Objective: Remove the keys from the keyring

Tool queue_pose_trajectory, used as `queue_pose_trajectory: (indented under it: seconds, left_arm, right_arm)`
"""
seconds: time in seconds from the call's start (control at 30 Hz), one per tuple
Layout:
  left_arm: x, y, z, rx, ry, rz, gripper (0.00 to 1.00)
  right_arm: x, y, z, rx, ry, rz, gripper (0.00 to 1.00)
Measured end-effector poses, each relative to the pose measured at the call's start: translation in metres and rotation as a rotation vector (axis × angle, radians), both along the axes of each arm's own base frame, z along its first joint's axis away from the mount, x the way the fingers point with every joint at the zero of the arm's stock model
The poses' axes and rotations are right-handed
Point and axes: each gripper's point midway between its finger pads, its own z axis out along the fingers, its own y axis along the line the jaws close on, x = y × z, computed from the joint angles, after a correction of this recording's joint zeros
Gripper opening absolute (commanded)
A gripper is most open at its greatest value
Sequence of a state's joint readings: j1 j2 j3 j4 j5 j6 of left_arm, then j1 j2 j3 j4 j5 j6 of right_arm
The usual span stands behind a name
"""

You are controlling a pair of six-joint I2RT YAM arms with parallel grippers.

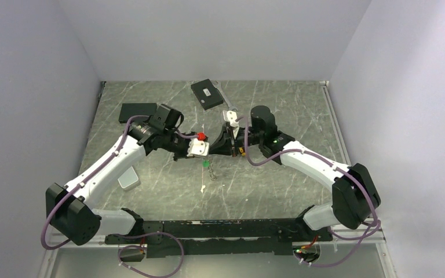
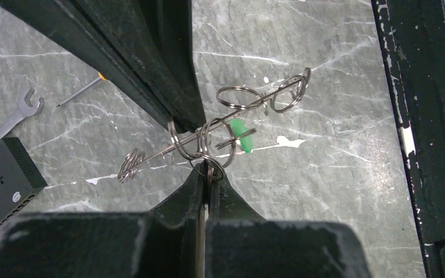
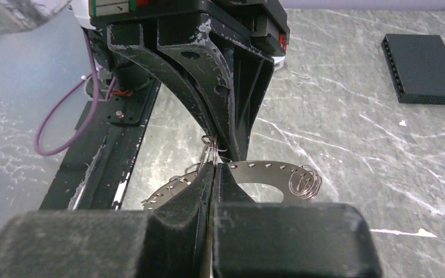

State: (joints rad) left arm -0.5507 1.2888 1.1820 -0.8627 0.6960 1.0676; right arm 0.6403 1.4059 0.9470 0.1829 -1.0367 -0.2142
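Keyring [image 3: 261, 169] partly behind right tool [image 3: 213, 168], apparently.

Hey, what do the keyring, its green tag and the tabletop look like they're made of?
Keyring: thin metal, judging by its silvery sheen and punched holes. Green tag: likely plastic, bright and glossy. Tabletop: grey marble-look, white veins; possibly a printed laminate.
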Motion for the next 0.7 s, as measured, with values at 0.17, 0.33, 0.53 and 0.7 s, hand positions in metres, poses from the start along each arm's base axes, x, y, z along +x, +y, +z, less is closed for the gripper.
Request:
queue_pose_trajectory:
  seconds: [0.17, 0.33, 0.53, 0.7]
  left_arm:
    - [0.002, -0.002, 0.002, -0.014, 0.001, 0.008, 0.00]
    - [0.002, -0.006, 0.005, -0.035, 0.002, 0.007, 0.00]
    - [0.004, -0.011, 0.010, -0.066, -0.002, 0.001, 0.00]
    - [0.001, -0.012, 0.011, -0.068, 0.003, -0.007, 0.00]
  right_arm:
    - [-0.003, 0.001, 0.006, 0.043, 0.046, 0.005, 0.00]
    - [-0.005, -0.001, 0.011, 0.089, 0.109, -0.002, 0.00]
    - [-0.004, -0.002, 0.018, 0.134, 0.151, -0.016, 0.00]
    - [0.002, -0.001, 0.019, 0.149, 0.153, -0.039, 0.00]
